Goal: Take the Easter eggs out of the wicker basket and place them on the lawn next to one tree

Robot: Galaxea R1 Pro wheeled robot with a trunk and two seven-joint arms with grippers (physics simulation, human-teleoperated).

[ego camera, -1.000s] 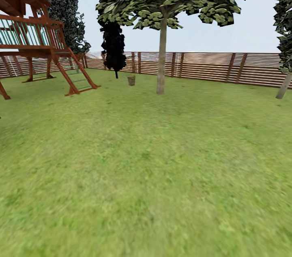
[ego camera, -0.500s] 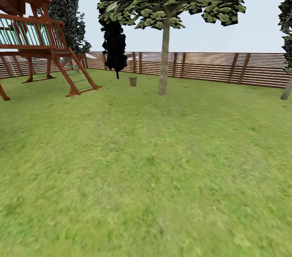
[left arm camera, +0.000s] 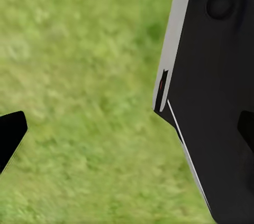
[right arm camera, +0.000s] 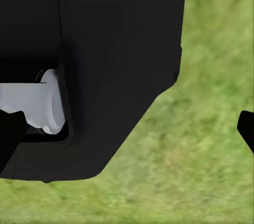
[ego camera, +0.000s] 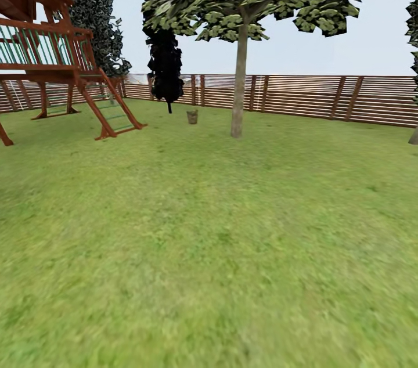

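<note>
Head view: open lawn [ego camera: 209, 252] filling the foreground, mottled green. Far back, near the brown slat fence [ego camera: 325, 98], a small brownish container [ego camera: 192, 117] sits on the grass, too small to tell whether it is the wicker basket or what is in it. Just beside it stands a thin-trunked leafy tree [ego camera: 239, 83], trunk upright, canopy spreading across the top. A dark narrow tree [ego camera: 165, 69] stands on the container's other side, close to the fence. A wooden play structure [ego camera: 55, 60] with ladder occupies the lawn's far left corner, another dark tree [ego camera: 93, 14] behind it.

Left wrist view: left hand [left arm camera: 127, 128] over grass, one black fingertip at one edge of the picture, the other at the opposite edge in front of a black-and-grey robot body part [left arm camera: 211, 97]. Fingers spread wide, released, nothing between them.

Right wrist view: right hand [right arm camera: 129, 128] likewise released, tips far apart, empty, with a black robot part [right arm camera: 106, 65] and grass behind.
</note>
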